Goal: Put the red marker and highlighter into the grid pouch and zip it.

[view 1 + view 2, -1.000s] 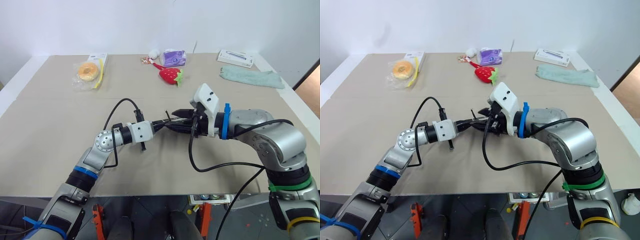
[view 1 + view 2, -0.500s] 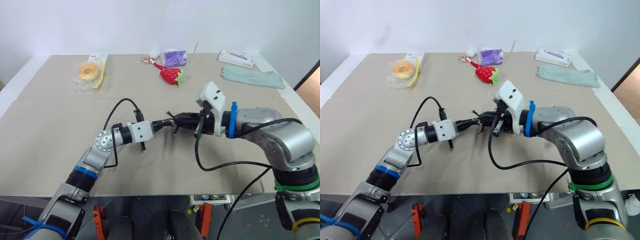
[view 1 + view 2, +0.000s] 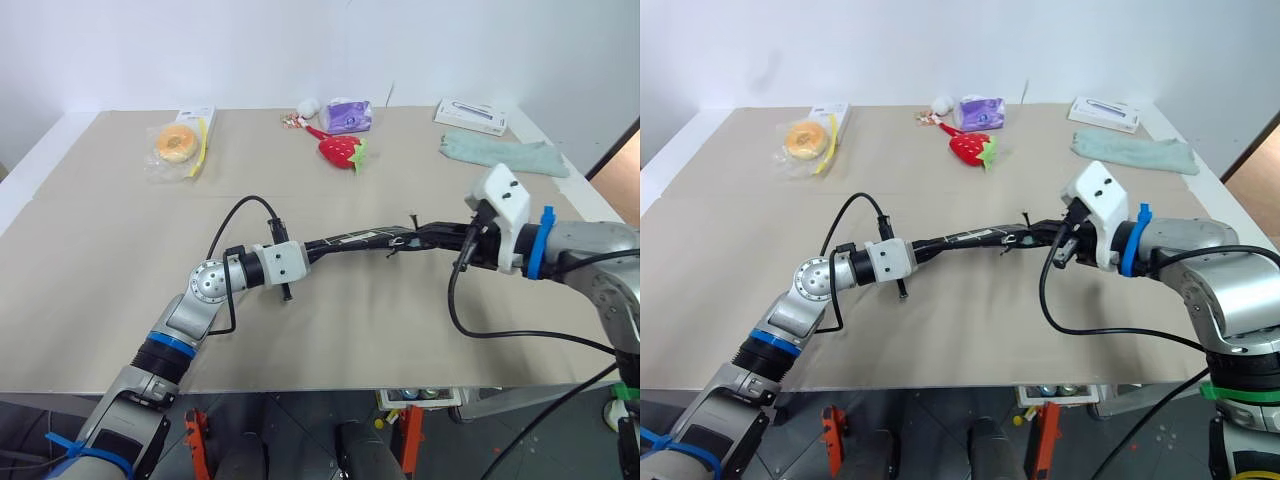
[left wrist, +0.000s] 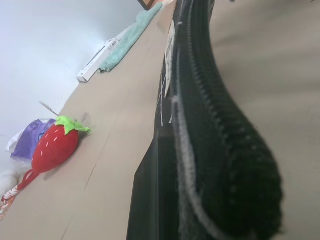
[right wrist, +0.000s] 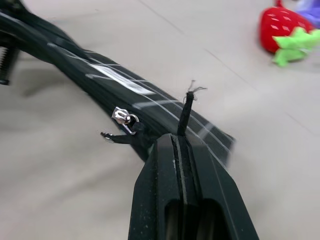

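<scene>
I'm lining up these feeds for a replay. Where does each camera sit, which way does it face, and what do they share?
Left eye, right eye: head, looking forward and down over the table; both arms, left pincer, right pincer.
Left wrist: along the grid pouch toward the toy strawberry and green cloth.
Right wrist: along its shut fingers, pinching the pouch's cord beside the zipper pull.
Shared: pouch and strawberry.
</scene>
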You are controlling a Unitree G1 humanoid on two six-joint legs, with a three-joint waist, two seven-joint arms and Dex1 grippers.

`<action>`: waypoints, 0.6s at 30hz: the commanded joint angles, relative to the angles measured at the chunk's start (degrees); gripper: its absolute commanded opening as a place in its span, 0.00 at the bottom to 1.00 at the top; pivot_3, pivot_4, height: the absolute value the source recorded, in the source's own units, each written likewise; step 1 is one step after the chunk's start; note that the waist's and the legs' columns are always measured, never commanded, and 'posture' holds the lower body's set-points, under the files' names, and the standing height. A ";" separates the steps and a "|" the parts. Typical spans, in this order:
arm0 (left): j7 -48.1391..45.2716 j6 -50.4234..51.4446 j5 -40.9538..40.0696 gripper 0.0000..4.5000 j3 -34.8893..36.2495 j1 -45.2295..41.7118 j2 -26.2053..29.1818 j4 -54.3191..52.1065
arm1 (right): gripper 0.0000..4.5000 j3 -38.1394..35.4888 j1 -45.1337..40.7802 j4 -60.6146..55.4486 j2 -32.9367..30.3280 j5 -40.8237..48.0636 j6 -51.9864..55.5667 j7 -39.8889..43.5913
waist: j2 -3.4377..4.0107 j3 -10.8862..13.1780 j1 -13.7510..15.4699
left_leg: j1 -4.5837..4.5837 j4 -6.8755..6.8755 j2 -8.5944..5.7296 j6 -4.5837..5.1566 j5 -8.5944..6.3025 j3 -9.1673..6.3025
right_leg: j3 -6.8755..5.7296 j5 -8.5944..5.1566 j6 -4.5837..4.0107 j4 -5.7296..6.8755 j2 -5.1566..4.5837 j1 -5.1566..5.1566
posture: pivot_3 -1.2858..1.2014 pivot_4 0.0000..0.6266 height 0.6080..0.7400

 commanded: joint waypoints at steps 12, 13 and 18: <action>-0.28 -1.40 -0.85 0.00 1.32 -1.39 0.81 -0.50 | 0.01 -8.17 4.36 3.48 -4.30 -3.39 -3.18 -0.18 | 0.00 0.00 -0.07 | 0.02 -0.01 -0.02 0.01 -0.01 0.00 | 0.02 0.02 0.02 0.00 -0.01 0.01 | 0.52 0.24 1.00; -0.30 -1.40 -0.85 0.00 1.33 -1.37 0.83 -0.51 | 0.01 -8.15 4.28 2.59 -3.81 -2.71 -2.72 -0.16 | 0.00 0.00 -0.05 | 0.02 -0.01 -0.02 0.01 -0.01 0.00 | 0.02 0.02 0.02 0.00 -0.01 0.01 | 0.52 0.24 1.00; -0.23 -1.28 -0.82 0.00 1.32 -1.76 0.66 -0.31 | 0.07 -8.54 3.77 -3.18 0.37 2.56 0.02 -0.77 | 0.00 0.00 -0.04 | 0.02 0.00 -0.01 0.01 -0.01 0.00 | 0.02 0.02 0.03 0.00 0.00 0.01 | 0.52 0.24 1.00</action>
